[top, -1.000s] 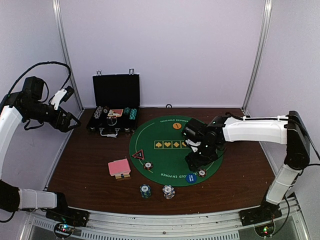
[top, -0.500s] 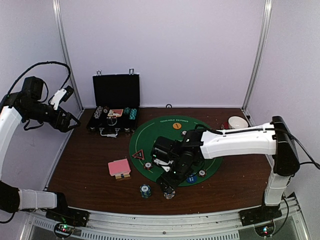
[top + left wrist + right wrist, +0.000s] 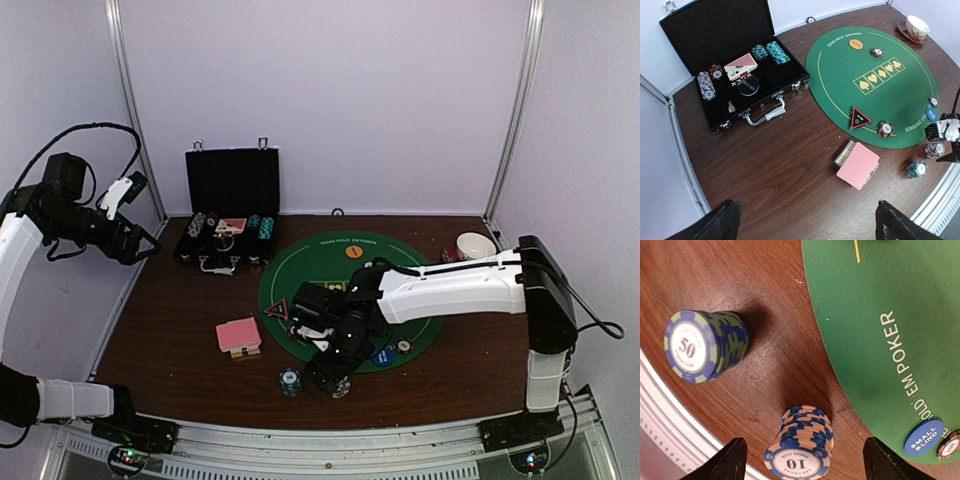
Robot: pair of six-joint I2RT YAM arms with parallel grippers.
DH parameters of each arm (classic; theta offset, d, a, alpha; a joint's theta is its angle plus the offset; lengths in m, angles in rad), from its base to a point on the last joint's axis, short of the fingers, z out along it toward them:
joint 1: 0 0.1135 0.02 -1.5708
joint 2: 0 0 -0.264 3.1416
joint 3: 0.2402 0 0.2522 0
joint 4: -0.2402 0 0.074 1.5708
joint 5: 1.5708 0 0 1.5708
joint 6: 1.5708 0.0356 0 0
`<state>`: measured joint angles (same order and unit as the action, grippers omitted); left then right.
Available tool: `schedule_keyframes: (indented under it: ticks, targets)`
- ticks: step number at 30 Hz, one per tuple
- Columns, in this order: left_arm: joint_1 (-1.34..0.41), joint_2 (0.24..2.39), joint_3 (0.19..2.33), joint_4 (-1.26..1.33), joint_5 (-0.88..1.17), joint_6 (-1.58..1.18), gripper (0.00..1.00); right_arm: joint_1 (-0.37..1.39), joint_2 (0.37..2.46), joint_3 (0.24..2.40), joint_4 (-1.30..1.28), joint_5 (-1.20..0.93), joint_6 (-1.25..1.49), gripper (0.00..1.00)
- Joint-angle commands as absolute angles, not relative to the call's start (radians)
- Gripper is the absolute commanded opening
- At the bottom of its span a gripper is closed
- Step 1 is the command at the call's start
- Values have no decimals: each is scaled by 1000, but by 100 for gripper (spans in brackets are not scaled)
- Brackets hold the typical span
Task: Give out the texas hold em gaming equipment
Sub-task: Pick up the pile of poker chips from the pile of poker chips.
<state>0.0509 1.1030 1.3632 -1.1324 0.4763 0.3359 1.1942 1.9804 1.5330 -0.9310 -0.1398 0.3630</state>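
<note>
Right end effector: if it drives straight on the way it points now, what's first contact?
Most likely the short stack of blue-and-peach striped poker chips marked 10, standing on the brown wooden table between the right end effector's open fingers. Gap to it is hard to judge.

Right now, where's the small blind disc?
Right wrist view, lower right: the disc lies at the edge of the mat, beside a chip, right of the 10 stack.

My right gripper (image 3: 335,377) hung low over the blue-white chip stack (image 3: 343,389), just off the green mat (image 3: 330,255), with the teal stack (image 3: 291,381) close beside it.
</note>
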Motion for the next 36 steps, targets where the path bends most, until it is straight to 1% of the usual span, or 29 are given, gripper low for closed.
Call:
schedule_keyframes:
  ticks: [1,4,13,23,36]
  targets:
    - [56,1090,1367,-1137,486,350,98,1201,2008,1565,-943,-135,346,82]
    - [57,1089,1368,-1138,486,351,98,1202,2013,1565,-937,-131,344,79]
    - [56,1087,1369,-1138,486,354,98,1200,2016,1556,-926,-125,345,63]
    - [56,1089,1373,-1137,487,354,98,1201,2001,1560,-938,-120,344,36]
    - [57,1093,1376,-1137,487,357,98,1200,1946,1649,-1031,-90,341,21]
